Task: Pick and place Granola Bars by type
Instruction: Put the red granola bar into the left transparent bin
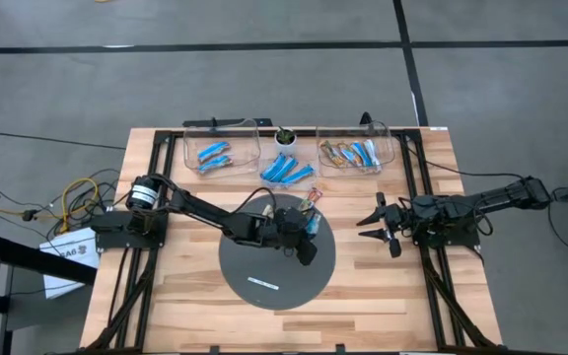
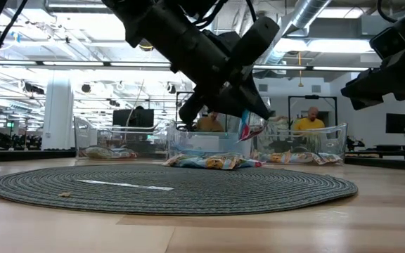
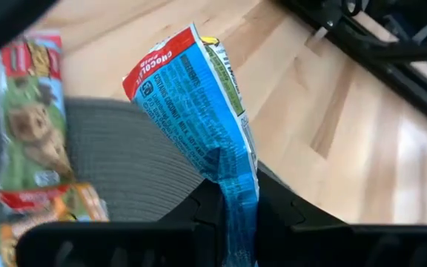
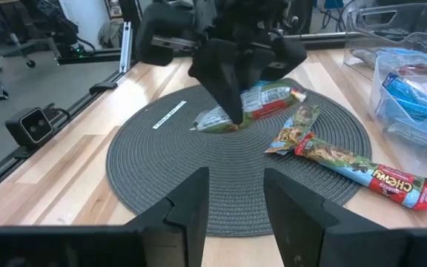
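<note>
My left gripper [image 1: 307, 225] hangs over the far right part of the round grey mat [image 1: 264, 266], shut on a blue granola bar with a red end [image 3: 191, 104]. In the low view this bar [image 2: 248, 126] is clear of the mat. Two more bars, one green and red [image 3: 32, 111] and one tan [image 3: 58, 208], lie flat on the mat just beyond it. My right gripper [image 1: 378, 225] waits open at the table's right side, with nothing between its fingers [image 4: 191, 208]. My left gripper pinches the blue bar near its middle between its two fingers. The fingers slant down from the table's left. The bar sticks out beyond the fingertips, twisted, its red end farthest from them, lifted clear of the mat.
Along the far edge stand a clear bin with blue bars [image 1: 222, 148] and one with mixed bars [image 1: 355, 150]. Between them lie several blue bars [image 1: 289, 170] and a small plant [image 1: 285, 136]. A white label [image 1: 262, 286] lies on the mat's near part.
</note>
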Controlling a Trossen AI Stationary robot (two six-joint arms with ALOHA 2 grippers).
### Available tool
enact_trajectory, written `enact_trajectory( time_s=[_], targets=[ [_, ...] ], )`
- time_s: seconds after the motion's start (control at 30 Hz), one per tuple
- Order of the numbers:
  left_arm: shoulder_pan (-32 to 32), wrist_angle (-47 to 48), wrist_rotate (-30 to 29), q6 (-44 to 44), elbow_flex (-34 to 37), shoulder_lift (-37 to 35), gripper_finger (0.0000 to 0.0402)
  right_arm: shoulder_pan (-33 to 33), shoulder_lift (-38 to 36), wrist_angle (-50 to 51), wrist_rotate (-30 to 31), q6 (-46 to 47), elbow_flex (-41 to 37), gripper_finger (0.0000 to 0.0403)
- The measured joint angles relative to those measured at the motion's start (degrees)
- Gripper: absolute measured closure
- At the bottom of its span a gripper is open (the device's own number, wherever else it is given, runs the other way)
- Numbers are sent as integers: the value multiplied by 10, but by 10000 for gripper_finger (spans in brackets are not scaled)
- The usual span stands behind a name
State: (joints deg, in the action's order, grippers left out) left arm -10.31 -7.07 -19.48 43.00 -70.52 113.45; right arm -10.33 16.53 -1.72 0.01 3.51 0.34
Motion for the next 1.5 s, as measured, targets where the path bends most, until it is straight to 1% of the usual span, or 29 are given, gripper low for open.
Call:
enact_trajectory(
  time_s=[0.1,0.5,0.6,0.67,0.83,1.03,1.17,1.33,1.5],
  targets=[
    [0,0,-14,-30,0,0,366,0,0,0,0,0,0,278],
    [-19,1,-33,-55,0,0,367,0,0,0,0,0,0,278],
    [-18,22,-34,-65,4,-14,367,0,0,0,0,0,0,278],
    [-16,59,-44,-68,5,-35,367,0,0,0,0,0,0,278],
    [-13,192,-105,-80,6,-94,367,0,0,0,0,0,0,278],
    [1,311,-158,-100,9,-174,367,0,0,-1,0,0,0,278],
    [21,362,-182,-105,40,-238,367,0,0,0,0,0,0,278],
    [55,406,-184,-105,99,-318,367,0,0,0,0,0,0,278],
    [90,423,-186,-120,160,-392,367,0,0,0,0,0,0,278]
  ],
)
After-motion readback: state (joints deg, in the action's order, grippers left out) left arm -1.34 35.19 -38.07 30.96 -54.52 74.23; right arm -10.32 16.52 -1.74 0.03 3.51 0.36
